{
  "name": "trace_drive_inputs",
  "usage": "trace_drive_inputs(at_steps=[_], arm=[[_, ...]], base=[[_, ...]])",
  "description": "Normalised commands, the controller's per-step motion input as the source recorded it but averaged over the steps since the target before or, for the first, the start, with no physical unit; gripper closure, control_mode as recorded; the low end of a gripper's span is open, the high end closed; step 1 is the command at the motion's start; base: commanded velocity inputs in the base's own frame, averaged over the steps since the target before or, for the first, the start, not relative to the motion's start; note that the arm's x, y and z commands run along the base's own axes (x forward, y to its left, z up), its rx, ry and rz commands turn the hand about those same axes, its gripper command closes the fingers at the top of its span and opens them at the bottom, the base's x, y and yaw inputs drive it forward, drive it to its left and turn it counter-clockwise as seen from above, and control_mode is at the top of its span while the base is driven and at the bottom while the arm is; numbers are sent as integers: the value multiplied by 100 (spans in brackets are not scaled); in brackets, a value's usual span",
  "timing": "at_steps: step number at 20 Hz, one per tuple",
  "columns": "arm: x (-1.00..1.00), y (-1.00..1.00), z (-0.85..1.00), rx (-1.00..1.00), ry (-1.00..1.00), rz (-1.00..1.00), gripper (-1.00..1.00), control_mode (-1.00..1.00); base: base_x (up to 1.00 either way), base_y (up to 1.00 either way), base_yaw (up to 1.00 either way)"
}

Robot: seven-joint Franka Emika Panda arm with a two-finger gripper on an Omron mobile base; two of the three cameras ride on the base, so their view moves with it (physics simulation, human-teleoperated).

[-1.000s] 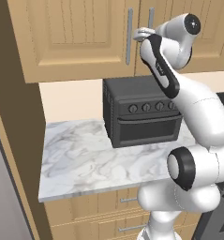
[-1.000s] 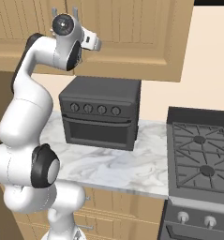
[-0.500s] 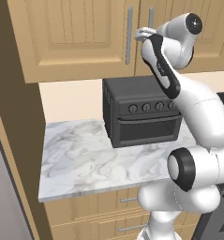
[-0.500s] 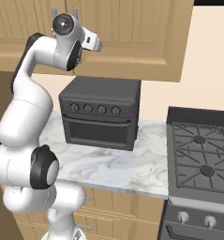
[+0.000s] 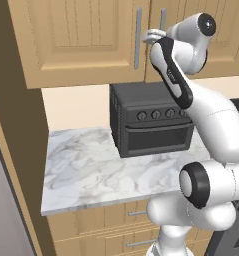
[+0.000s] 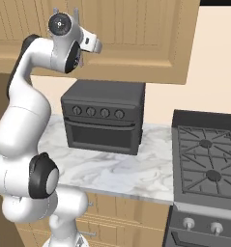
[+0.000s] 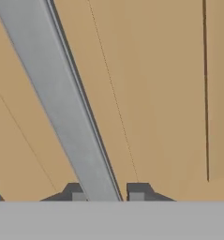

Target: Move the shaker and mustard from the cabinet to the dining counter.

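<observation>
The light wooden cabinet (image 5: 81,40) hangs above the counter with both doors closed. The shaker and the mustard are hidden behind them, and the dining counter is out of view. My gripper (image 5: 158,36) is raised against the right door, at its vertical silver bar handle (image 5: 162,17). In the hand view the handle (image 7: 62,103) runs slantwise down between my two fingertips (image 7: 78,194), and the gripper (image 7: 107,196) is shut on it. The cabinet door (image 7: 169,93) lies right behind the bar. The left door's handle (image 5: 138,37) stands free beside my hand.
A black toaster oven (image 5: 151,125) sits on the small marble countertop (image 5: 86,170) under the cabinet. A gas stove (image 6: 209,159) adjoins it on the right. Wooden drawers (image 5: 116,220) run below, and a tall wooden panel (image 5: 16,125) bounds the left.
The fingers have closed only slightly further on the cabinet handle. The arm and the views have hardly shifted.
</observation>
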Motion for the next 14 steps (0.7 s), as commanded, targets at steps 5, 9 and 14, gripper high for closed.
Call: trace_drive_inputs(at_steps=[5, 9, 14], arm=[[-29, -5, 0, -1, 0, 6, 100, -100], [-90, -43, 0, -2, -8, 9, 100, -100], [-100, -62, 0, -2, -9, 9, 100, -100]], base=[[0, 0, 0], [0, 0, 0], [0, 0, 0]])
